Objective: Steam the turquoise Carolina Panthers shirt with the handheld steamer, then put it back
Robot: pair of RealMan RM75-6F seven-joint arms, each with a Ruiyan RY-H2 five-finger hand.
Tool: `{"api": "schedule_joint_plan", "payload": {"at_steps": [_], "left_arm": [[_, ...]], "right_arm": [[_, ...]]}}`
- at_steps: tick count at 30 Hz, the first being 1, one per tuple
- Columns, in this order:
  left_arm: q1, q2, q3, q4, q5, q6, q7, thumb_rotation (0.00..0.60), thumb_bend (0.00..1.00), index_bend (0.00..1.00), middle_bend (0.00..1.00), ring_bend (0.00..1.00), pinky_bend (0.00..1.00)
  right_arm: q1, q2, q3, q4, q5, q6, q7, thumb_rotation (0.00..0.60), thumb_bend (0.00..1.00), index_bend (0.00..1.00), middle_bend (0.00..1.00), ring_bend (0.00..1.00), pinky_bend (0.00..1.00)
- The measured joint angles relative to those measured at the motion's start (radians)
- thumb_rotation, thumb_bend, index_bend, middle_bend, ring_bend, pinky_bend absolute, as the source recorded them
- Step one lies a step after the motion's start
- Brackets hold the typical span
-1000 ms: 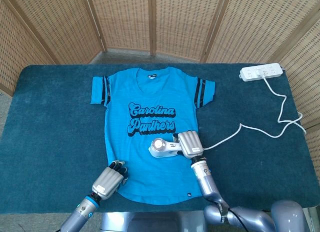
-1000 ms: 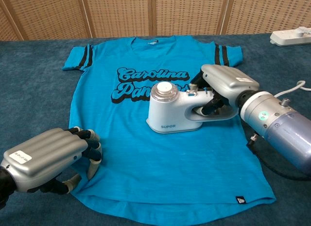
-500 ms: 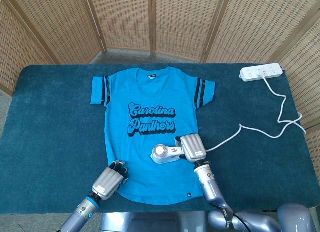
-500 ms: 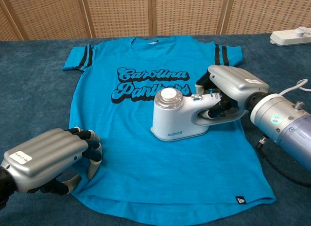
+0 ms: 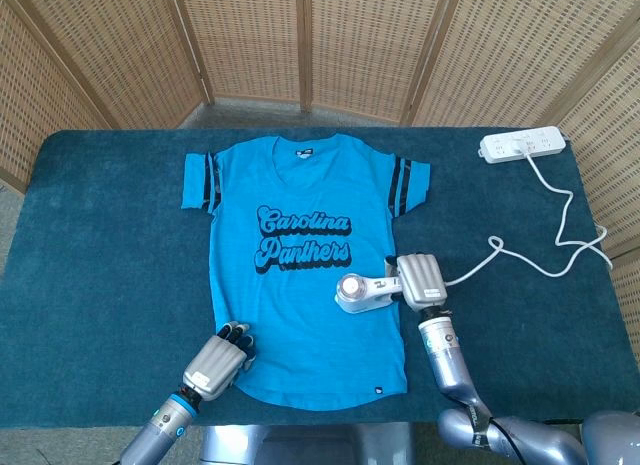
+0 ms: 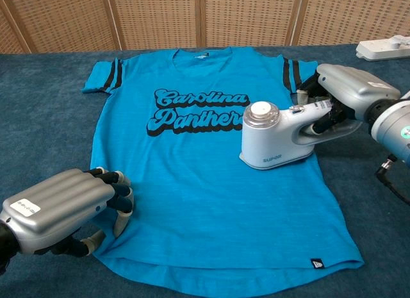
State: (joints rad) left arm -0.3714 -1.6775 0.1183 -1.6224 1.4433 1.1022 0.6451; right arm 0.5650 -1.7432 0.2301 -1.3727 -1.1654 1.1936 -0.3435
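Gripping the steamer [image 6: 275,139], the right hand [image 6: 346,93] overhangs the shirt [image 6: 205,202].

A turquoise Carolina Panthers shirt [image 5: 300,265] lies flat on a dark teal table [image 5: 90,265], seen from above. The robot's right hand [image 5: 421,282] grips a white handheld steamer [image 5: 362,291] over the shirt's right edge, below the lettering, while its left hand [image 5: 218,360] rests with fingertips on the shirt's lower left hem. Beyond the shirt's right sleeve, a white power strip [image 5: 521,145] sits near the table's far corner, its white cord [image 5: 560,225] trailing back toward the steamer.

Woven wicker screen [image 5: 320,45] stands behind the teal-carpeted table [image 5: 100,235]
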Motion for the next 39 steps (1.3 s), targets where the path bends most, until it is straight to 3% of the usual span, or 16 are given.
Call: {"api": "schedule_joint_plan", "payload": {"at_steps": [6,14,27,39], "left_arm": [[0.002,0.006,0.001,-0.011,0.005,0.008,0.007,0.55,0.46,0.66,0.36,0.17,0.17],[0.003,0.056,0.008,-0.068,0.018,0.022,0.028,0.548,0.35,0.65,0.36,0.17,0.17],[0.017,0.171,0.023,-0.186,0.05,0.068,0.038,0.551,0.32,0.53,0.36,0.17,0.17],[0.054,0.238,0.038,-0.226,0.1,0.132,0.001,0.546,0.3,0.48,0.36,0.17,0.17]], "right_arm": [[0.008,0.044,0.047,-0.074,-0.001,0.012,0.001,0.6,0.34,0.67,0.67,0.66,0.52],[0.022,0.086,0.124,-0.093,0.059,0.021,-0.009,0.6,0.34,0.67,0.67,0.66,0.52],[0.014,0.118,0.171,0.049,0.145,-0.003,0.087,0.6,0.34,0.67,0.67,0.65,0.5],[-0.012,0.127,0.161,0.195,0.193,-0.055,0.166,0.6,0.34,0.65,0.65,0.61,0.47]]}}
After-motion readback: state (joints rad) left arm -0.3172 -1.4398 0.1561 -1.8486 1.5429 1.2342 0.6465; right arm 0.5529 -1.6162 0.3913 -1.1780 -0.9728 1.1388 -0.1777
